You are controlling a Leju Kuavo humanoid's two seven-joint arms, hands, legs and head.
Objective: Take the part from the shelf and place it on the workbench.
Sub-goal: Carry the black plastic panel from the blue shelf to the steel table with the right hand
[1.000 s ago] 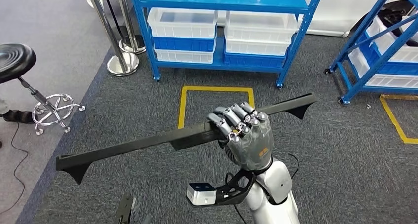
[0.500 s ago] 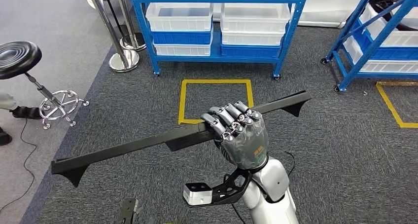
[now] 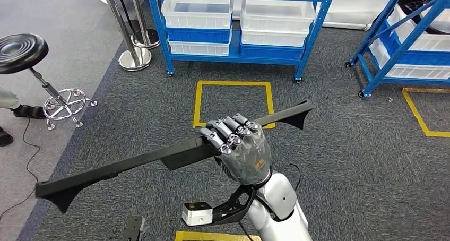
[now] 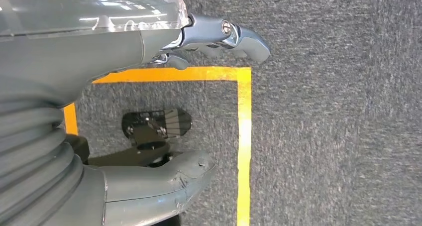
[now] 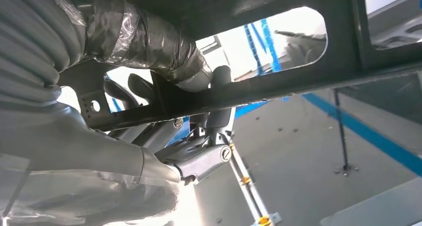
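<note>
A long black part [image 3: 159,157] is being gripped near its middle by the right hand [image 3: 241,151], whose dark fingers [image 3: 223,132] are being wrapped over the top of the bar while the silver forearm [image 3: 276,209] is reaching up from below. The part is being held in the air above the grey carpet [image 3: 345,161], slanting from a low flared end at the robot's left [image 3: 53,190] to a higher flared end at its right [image 3: 294,113]. In the right wrist view, the part [image 5: 259,86] is being crossed from beneath by the thumb [image 5: 204,161], with the fingers curled round it.

The left hand [image 4: 124,101] is being hung over the carpet beside a yellow floor line [image 4: 244,146]; nothing is being held in it, and its fingers [image 4: 239,34] and thumb [image 4: 169,181] are being kept apart.

Beyond the part, a yellow square [image 3: 233,103] is being shown taped on the carpet. Farther back, a blue shelf [image 3: 239,39] is being loaded with white bins [image 3: 199,13] on its lower tiers, and a second blue shelf [image 3: 403,44] is being seen at the right. At the left, a black stool [image 3: 24,52] on a chrome base and chrome posts [image 3: 130,50] are being seen on the smooth floor.
</note>
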